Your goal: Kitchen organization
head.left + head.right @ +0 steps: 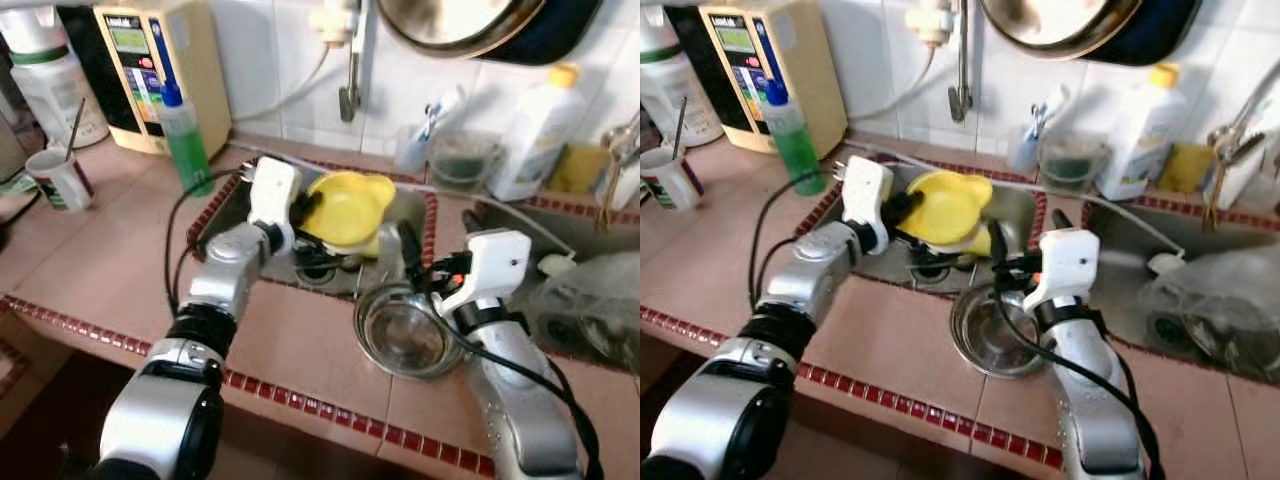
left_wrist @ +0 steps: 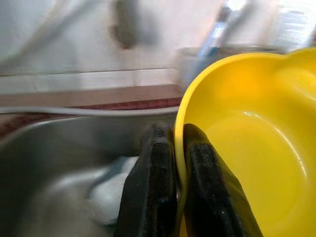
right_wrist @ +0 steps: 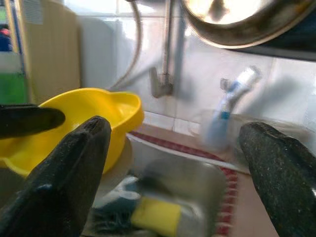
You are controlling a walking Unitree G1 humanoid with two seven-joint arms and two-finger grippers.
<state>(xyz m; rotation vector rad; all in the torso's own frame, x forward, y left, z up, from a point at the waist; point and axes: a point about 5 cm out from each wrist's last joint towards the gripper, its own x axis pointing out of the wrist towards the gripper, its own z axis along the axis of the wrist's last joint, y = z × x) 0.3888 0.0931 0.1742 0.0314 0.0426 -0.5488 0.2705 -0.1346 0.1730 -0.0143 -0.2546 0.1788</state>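
Right gripper (image 1: 395,255) hangs fingers spread above the steel bowl (image 1: 405,335) on the near counter. Further back, left gripper (image 2: 178,163) pinches the yellow bowl (image 1: 347,207) rim over the sink (image 1: 225,205); right wrist view reveals a sponge (image 3: 155,216) below.

Left claw (image 1: 300,215) gripping yellow bowl (image 1: 347,208) over sink (image 1: 225,205), steel bowl (image 1: 405,335) nearby

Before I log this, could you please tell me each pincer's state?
Left pincer: closed on the yellow bowl rim.
Right pincer: open, holding nothing.
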